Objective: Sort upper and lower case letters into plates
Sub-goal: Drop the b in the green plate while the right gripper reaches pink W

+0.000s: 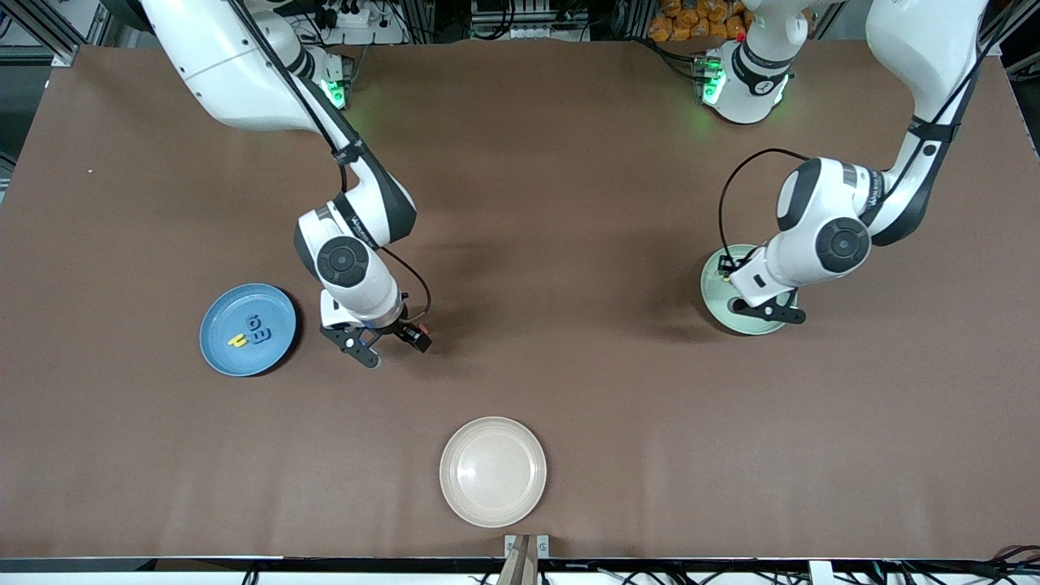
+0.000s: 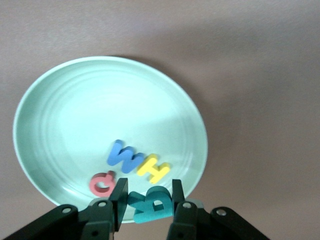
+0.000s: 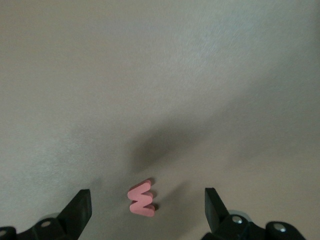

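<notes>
Your left jaws clamp the teal letter at the mint plate's rim; released here, it should land inside. Your right jaws gape above the red letter.

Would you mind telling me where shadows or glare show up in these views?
Front view: soft arm shadows on the table, faint sheen on the cream plate. Left wrist view: bright glare across the mint plate. Right wrist view: a dark shadow above the red letter.

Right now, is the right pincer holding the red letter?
No, the right pincer stands open with the red letter lying on the table between its fingers.
</notes>
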Robot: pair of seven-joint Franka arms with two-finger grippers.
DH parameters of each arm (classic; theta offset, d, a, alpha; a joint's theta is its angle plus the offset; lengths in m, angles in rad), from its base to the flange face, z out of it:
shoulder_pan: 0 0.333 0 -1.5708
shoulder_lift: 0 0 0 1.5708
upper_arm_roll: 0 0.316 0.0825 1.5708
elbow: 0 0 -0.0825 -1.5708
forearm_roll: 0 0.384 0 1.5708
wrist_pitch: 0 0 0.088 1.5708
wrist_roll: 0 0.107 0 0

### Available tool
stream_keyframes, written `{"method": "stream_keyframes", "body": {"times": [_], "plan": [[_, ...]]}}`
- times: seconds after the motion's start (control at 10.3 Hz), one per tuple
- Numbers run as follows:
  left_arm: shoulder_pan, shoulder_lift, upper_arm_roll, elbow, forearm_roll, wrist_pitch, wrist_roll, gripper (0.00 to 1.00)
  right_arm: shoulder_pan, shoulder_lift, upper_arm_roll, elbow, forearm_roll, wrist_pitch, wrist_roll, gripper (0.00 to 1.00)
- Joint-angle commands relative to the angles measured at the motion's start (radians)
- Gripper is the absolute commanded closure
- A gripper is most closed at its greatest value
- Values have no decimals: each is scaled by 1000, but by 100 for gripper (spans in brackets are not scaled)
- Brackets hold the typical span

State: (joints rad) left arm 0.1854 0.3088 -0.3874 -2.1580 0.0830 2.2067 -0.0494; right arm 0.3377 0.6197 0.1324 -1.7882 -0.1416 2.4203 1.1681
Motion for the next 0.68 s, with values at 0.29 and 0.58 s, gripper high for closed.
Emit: {"method": "stream_keyframes", "body": {"times": [0.29,0.58], "plan": [[25,-25,-16,-144,-11,171,34,54,32,74,-4,27,8,88,96,0],[16,-22,-24,-146,-20,171,-1,0,43,84,-4,18,10,82,97,0]]}}
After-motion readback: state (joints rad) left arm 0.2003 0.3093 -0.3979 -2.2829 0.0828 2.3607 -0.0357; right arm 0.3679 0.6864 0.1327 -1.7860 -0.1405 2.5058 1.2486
